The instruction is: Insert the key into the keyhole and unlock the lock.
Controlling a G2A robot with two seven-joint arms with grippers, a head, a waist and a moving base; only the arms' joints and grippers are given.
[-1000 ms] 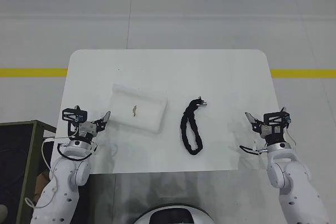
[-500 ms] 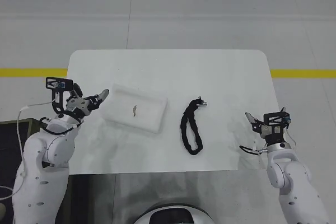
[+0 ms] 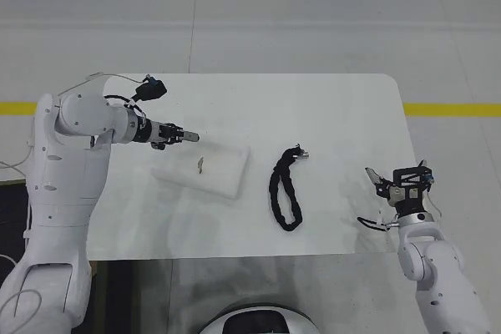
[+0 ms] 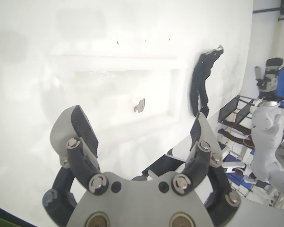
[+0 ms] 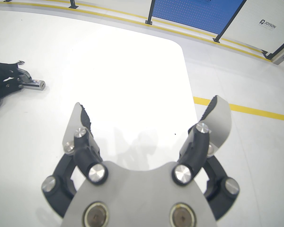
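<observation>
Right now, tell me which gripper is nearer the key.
The left gripper, at the white tray's edge near the key; the right gripper sits beyond the lock.

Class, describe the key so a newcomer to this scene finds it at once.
Start at the white table and find the white pad beside the black cable lock. The key is the tiny metal piece lying alone on that pad, far smaller than the lock.

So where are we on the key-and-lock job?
Done: nothing yet. In hand: the left gripper, open and empty, hovers by the edge of the white tray, near the key lying on it. The right gripper, open, sits at the edge of the table, apart from the black cable lock. To do: grasp the key, insert it into the keyhole, turn.
</observation>
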